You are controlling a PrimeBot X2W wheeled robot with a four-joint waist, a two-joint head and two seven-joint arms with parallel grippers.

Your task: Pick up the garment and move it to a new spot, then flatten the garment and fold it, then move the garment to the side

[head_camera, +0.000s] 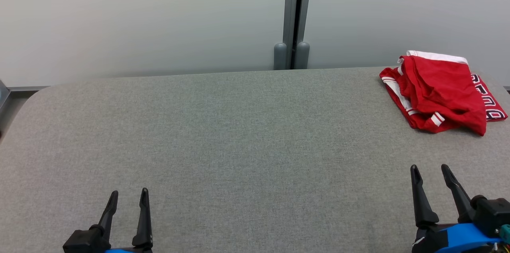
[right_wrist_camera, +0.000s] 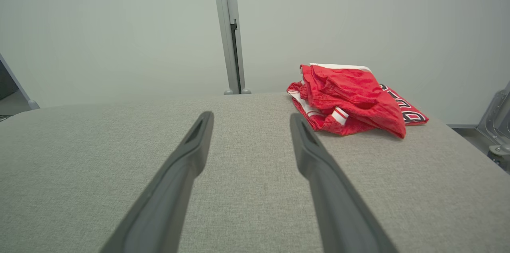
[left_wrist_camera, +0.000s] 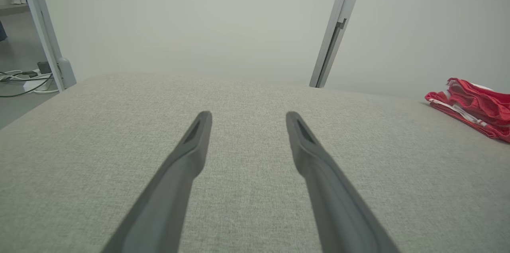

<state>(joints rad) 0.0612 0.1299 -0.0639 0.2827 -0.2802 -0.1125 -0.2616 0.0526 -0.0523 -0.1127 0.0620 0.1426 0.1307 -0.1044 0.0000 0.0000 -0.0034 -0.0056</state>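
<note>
A red garment point(head_camera: 440, 91) with white trim and dark lettering lies in a folded heap at the far right corner of the grey fabric table point(head_camera: 239, 137). The same garment point(right_wrist_camera: 350, 99) sits ahead and to the right of the fingers in the right wrist view, and at the far right edge as the garment point(left_wrist_camera: 474, 107) in the left wrist view. My left gripper point(head_camera: 128, 196) hovers open at the near left, with nothing between its fingers. My right gripper point(head_camera: 429, 170) is open at the near right, well short of the garment and apart from it.
A pale wall with a grey vertical post point(head_camera: 297, 14) stands behind the table's far edge. Cables point(left_wrist_camera: 24, 79) lie on the floor past the table's left side. A metal fitting point(right_wrist_camera: 496, 125) stands on the floor off the right edge.
</note>
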